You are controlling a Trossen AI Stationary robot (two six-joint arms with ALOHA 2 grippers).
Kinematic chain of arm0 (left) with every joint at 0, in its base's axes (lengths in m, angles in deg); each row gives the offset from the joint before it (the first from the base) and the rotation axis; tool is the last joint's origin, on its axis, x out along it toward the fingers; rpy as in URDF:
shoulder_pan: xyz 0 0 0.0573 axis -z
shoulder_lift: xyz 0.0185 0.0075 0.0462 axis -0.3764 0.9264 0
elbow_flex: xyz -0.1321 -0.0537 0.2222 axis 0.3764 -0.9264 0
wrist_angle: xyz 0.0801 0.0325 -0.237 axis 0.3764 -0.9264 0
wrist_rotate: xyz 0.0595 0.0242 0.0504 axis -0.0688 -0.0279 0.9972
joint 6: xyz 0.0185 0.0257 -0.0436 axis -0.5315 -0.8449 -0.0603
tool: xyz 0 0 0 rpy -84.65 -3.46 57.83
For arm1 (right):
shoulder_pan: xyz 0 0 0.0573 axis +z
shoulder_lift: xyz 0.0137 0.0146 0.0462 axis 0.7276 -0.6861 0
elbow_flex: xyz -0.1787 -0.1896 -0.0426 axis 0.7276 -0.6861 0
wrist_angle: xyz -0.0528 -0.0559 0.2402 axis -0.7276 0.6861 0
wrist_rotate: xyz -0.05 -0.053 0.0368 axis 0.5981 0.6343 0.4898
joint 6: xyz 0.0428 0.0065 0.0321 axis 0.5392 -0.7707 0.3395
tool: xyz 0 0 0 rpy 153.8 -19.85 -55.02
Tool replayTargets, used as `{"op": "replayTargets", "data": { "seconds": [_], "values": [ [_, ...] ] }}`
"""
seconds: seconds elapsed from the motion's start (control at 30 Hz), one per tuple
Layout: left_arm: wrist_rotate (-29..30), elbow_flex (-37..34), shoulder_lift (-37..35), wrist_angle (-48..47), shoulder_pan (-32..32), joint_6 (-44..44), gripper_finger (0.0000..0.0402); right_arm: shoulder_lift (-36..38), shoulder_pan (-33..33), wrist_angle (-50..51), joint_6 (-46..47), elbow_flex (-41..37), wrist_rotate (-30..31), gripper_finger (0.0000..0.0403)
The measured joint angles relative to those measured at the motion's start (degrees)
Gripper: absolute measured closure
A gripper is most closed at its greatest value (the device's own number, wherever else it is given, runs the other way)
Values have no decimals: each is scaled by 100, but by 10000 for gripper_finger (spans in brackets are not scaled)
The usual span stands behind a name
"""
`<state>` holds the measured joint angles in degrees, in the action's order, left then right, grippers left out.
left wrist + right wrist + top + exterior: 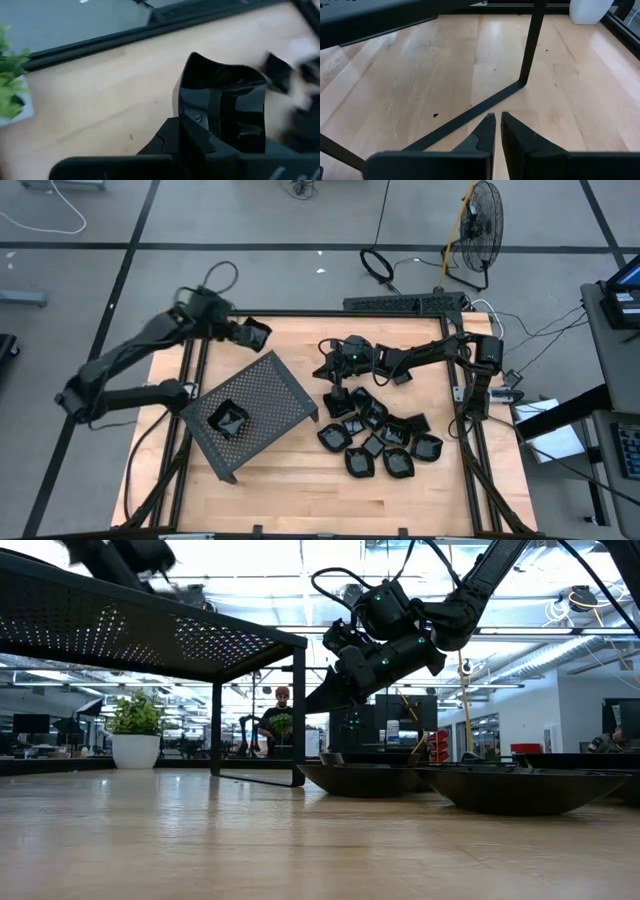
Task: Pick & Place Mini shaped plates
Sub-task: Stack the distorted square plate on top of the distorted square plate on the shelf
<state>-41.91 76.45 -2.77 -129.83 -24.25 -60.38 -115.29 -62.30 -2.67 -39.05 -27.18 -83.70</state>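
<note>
A dark perforated tray (262, 395) on legs stands on the wooden table (300, 480), w/ one glossy black mini plate (228, 419) resting on top of it near its middle. The left gripper (255, 334) hovers just past the tray's rear corner, above bare wood, clamped on a second mini plate (222, 107); the left wrist view shows its fingers (192, 117) pinching the dish's edge, dish tilted up off the table. To the tray's right lies the cluster of remaining mini plates (380, 438), approx. ten shallow black dishes of mixed shapes, touching or overlapping one another, close to the tray's right edge but apart from it. The right gripper (332, 370) hangs above the table btwn the tray and the rear of that cluster, near the tray's right side; in the right wrist view its fingers (486, 131) sit nearly together w/ only a thin gap, nothing held, pointing toward the tray's leg and base bar. In the low view the right gripper (315, 700) shows raised clear of the table, beside the tray's near leg, w/ two dishes (365, 778) flat on the wood below it. A potted plant (135, 730) stands at the table's far edge and a person (281, 712) shows in the room beyond
</note>
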Motion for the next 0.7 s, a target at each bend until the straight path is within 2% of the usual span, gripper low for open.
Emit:
{"op": "replayTargets", "data": {
  "seconds": [0.17,0.33,0.5,0.7],
  "values": [
    [-178,1089,-535,-2156,313,-173,398,0,0,0,0,0,0,383],
    [-473,1941,-848,-3759,917,333,395,0,0,2,0,0,0,383],
    [-373,2050,-1226,-3953,1685,1211,396,0,1,2,0,0,-2,383],
    [-401,1862,-1309,-3950,2509,1907,397,0,0,103,0,0,0,383]
  ]
}}
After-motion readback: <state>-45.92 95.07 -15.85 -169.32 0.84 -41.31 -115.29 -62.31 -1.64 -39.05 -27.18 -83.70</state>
